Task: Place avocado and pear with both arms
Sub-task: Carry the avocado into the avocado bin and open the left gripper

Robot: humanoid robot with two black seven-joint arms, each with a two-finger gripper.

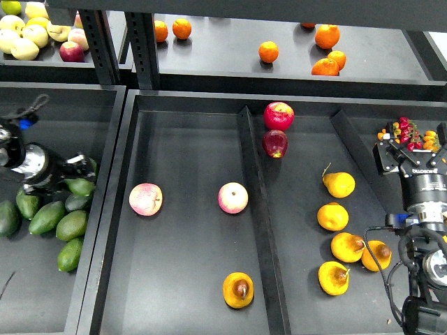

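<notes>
My left gripper point(75, 174) is over the left tray point(105, 139), at the upper right of a pile of green avocados. It looks shut on the avocado point(81, 187), which sits at its tip against the pile. The pear point(238, 289), orange-yellow with a dark-brown blotch, lies alone at the front of the middle tray point(188, 139). My right gripper point(411, 148) hangs above the right edge of the right tray, far from the pear. It is seen from the side, with its black fingers open.
Two pink-and-yellow apples point(146, 199) point(232, 197) lie in the middle tray. Two red apples point(279, 116) and several yellow pears point(333, 216) lie in the right tray, beyond a raised divider point(255, 202). Oranges point(269, 51) sit on the back shelf.
</notes>
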